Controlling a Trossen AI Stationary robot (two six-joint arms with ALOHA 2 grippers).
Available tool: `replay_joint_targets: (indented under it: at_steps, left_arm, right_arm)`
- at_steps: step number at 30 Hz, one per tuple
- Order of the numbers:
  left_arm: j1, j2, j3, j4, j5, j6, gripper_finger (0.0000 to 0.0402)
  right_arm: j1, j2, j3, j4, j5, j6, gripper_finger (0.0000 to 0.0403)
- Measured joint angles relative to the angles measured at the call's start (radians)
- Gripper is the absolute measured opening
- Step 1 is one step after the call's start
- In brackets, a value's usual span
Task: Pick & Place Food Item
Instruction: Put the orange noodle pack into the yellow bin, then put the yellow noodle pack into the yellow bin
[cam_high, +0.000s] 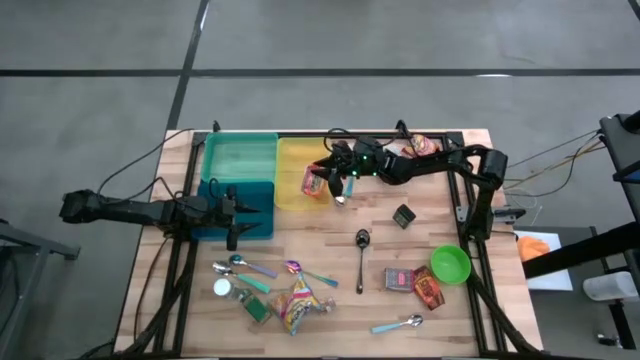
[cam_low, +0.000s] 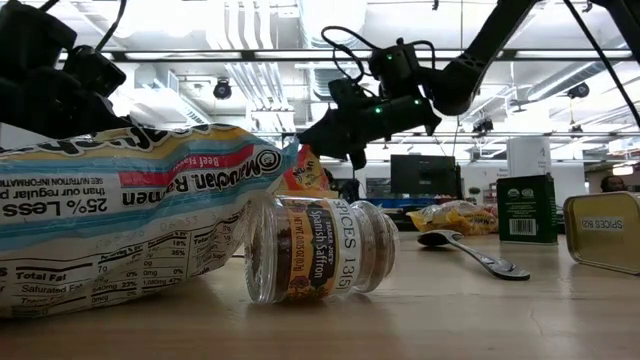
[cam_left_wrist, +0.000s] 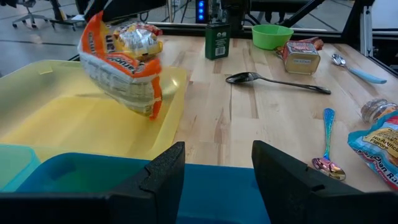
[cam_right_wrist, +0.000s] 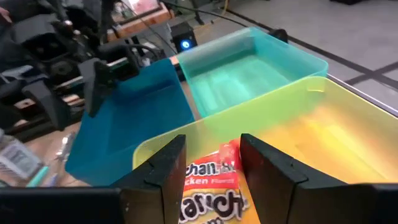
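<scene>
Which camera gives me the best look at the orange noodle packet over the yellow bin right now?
The left wrist view: the orange noodle packet shows whole, tilted above the yellow bin. The high view shows it small under the right pincer. The right wrist view sees only part between the fingers; the low view shows only a sliver.

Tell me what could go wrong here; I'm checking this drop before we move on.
The noodle packet hangs at the yellow bin's edge nearest the table's middle, not over its centre, so it may catch the rim and tip out onto the table. The right gripper's fingers stand apart around the packet, so it could slip early. The left gripper waits open over the blue bin, out of the way.
</scene>
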Motion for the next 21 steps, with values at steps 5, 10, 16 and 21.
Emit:
replay_joint_targets:
  at_steps: [5, 10, 16, 21]
  left_arm:
    - [0.000, 0.000, 0.000, 0.000, 0.000, 0.000, 0.0189]
    - [0.000, 0.000, 0.000, 0.000, 0.000, 0.000, 0.0189]
    - [-0.001, 0.000, 0.000, 0.000, 0.000, 0.000, 0.0189]
    - [-0.001, 0.000, 0.000, 0.000, 0.000, 0.000, 0.0189]
  right_arm:
    - [-0.001, 0.000, 0.026, -0.040, 0.002, -0.017, 0.0148]
    - [-0.001, 0.000, 0.038, -0.045, 0.002, -0.025, 0.0148]
    - [-0.001, -0.003, 0.035, -0.048, 0.000, -0.013, 0.0148]
    - [0.001, -0.036, 0.032, -0.097, -0.004, -0.018, 0.0148]
